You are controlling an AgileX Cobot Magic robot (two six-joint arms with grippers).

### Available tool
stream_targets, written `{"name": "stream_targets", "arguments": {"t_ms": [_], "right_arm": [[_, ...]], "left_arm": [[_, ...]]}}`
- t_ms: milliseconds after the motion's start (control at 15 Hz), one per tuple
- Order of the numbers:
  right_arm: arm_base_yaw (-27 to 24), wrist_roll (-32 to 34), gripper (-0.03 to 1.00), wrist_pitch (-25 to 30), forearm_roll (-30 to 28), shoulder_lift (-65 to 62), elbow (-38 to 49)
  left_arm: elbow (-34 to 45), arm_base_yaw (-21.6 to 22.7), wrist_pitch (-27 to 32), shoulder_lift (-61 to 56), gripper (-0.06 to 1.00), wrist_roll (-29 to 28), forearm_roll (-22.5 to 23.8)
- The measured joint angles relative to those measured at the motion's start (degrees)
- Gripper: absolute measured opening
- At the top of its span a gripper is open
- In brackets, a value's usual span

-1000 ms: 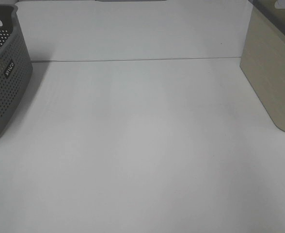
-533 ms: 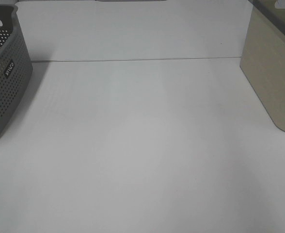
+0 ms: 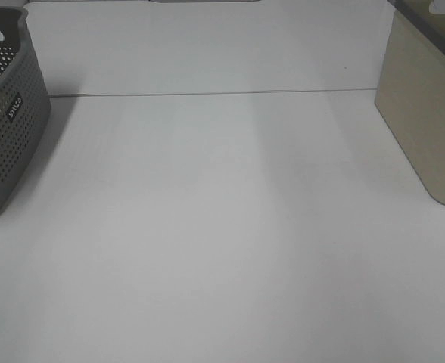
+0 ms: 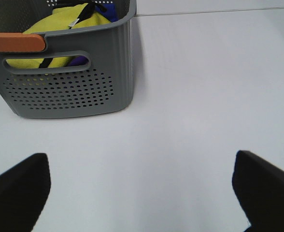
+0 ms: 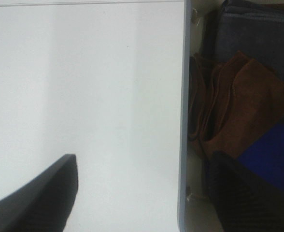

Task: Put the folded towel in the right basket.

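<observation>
The right basket [image 3: 427,113] is beige and stands at the table's right edge. In the right wrist view its rim [image 5: 183,96] runs down the picture, and inside lie a folded brown towel [image 5: 238,101], a dark grey towel [image 5: 258,34] and a blue one [image 5: 267,154]. My right gripper [image 5: 142,193] is open and empty, one finger over the table and one over the basket. My left gripper [image 4: 142,193] is open and empty over bare table, short of the grey basket [image 4: 69,72]. Neither gripper shows in the exterior high view.
The grey perforated basket [image 3: 7,121] stands at the table's left edge and holds a yellow cloth [image 4: 60,24] and something blue. The white table [image 3: 222,227] lies between the two baskets, with a seam line across its far part.
</observation>
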Motion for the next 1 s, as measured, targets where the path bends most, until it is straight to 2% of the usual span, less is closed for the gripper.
{"name": "stream_targets", "arguments": {"t_ms": [267,533,600,667,733,867,1000], "right_arm": [[0.1,1.1,0.71,0.1,-2.5,-12.1,13.5],[0.1,1.2,0.71,0.2,-3.2,-29.3,36.1],[0.1,1.2,0.71,0.2,-3.1,-34.4,41.5],[0.1,1.2,0.71,0.2,-2.9,-44.6,52.8],[0.1,1.2,0.71,0.2,-2.9,-49.9,58.4],[0.1,1.2,0.71,0.3,-2.8,-61.7,67.1],[0.1,1.0,0.71,0.4,-2.6,-70.8,72.2]], "left_arm": [[0.0,0.0,0.0,0.0,0.97,0.0,0.0],[0.0,0.0,0.0,0.0,0.97,0.0,0.0],[0.0,0.0,0.0,0.0,0.97,0.0,0.0],[0.0,0.0,0.0,0.0,0.97,0.0,0.0],[0.0,0.0,0.0,0.0,0.97,0.0,0.0],[0.0,0.0,0.0,0.0,0.97,0.0,0.0],[0.0,0.0,0.0,0.0,0.97,0.0,0.0]]}}
